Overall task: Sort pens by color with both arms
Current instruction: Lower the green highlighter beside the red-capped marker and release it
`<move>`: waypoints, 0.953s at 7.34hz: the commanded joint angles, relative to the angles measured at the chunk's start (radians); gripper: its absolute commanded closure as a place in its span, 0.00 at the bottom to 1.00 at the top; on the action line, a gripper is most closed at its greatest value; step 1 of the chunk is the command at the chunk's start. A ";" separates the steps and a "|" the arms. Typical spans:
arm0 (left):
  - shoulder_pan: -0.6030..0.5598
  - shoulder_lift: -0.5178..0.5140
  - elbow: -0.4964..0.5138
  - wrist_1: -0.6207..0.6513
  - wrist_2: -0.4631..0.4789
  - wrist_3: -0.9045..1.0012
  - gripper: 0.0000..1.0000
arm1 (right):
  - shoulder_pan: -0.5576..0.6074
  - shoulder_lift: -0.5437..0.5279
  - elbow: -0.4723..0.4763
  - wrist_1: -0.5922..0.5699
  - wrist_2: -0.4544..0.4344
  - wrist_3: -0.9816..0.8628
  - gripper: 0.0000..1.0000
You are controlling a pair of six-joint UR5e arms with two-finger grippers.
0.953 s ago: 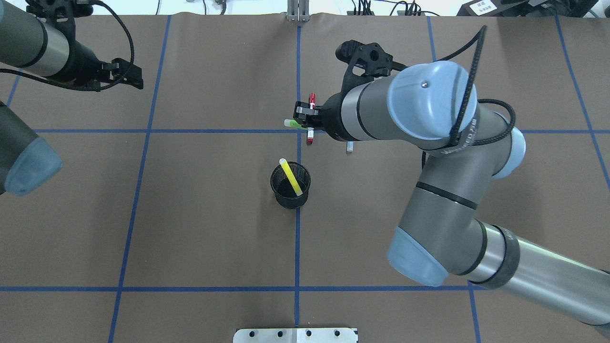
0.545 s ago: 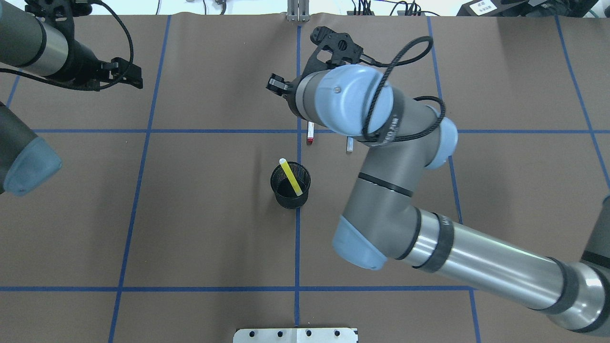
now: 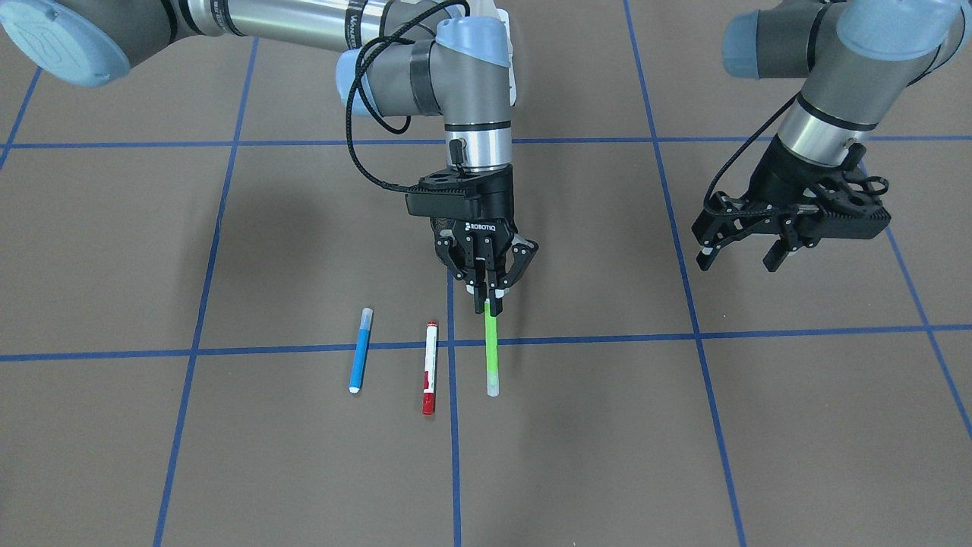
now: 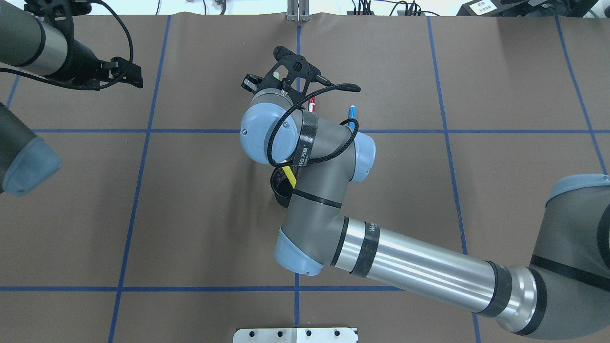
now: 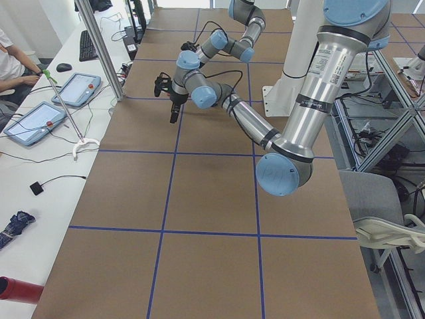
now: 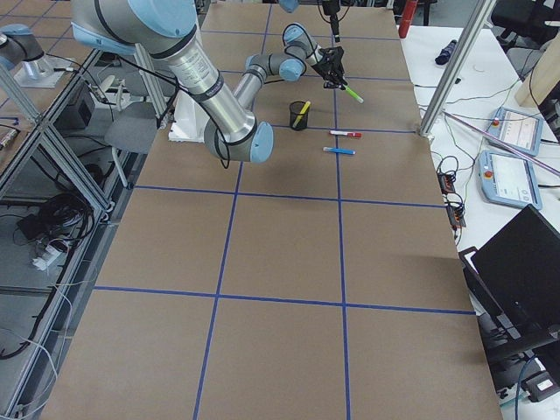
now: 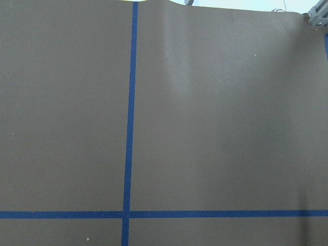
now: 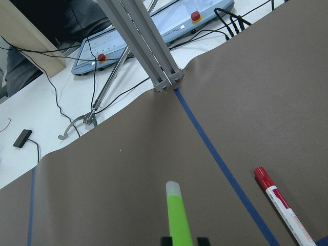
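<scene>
The green pen (image 3: 492, 353) sticks out from the tips of the right tool (image 3: 490, 302), which pinches its top end above the table (image 3: 228, 456). The red pen (image 3: 430, 368) and blue pen (image 3: 361, 351) lie nearby. The left tool (image 3: 736, 260) is spread open, well apart.

Matt brown, paper-like table cover (image 3: 759, 456), faintly rippled at its far edge, crossed by smooth blue tape lines (image 3: 228, 352) with a slight sheen. The right arm (image 4: 419, 267) and left arm (image 3: 824, 125) have satin silver metal tubes, matt grey housings and smooth light-blue plastic caps, and the right gripper (image 3: 490, 302) and left gripper (image 3: 738, 262) are matt black. The green pen (image 3: 491, 353), blue pen (image 3: 360, 351), red-ended pen (image 3: 430, 368) and yellow pen (image 4: 289, 174) have smooth plastic barrels; the cup (image 6: 299, 115) is black wire mesh.
</scene>
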 commanded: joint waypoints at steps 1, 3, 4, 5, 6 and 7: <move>0.000 -0.002 -0.005 0.002 0.000 0.000 0.00 | -0.031 0.046 -0.115 0.000 -0.115 0.007 1.00; 0.000 0.000 -0.007 0.003 0.002 0.000 0.00 | -0.047 0.046 -0.167 0.000 -0.158 -0.019 1.00; 0.002 -0.002 -0.006 0.003 0.002 0.000 0.00 | -0.051 0.046 -0.171 0.004 -0.160 -0.048 1.00; 0.002 0.000 -0.006 0.003 0.002 0.000 0.00 | -0.057 0.046 -0.174 0.005 -0.160 -0.070 1.00; 0.002 0.000 -0.006 0.003 0.002 0.000 0.00 | -0.059 0.046 -0.175 0.007 -0.160 -0.100 1.00; 0.000 0.000 -0.006 0.003 0.002 0.000 0.00 | -0.061 0.052 -0.192 0.008 -0.166 -0.149 1.00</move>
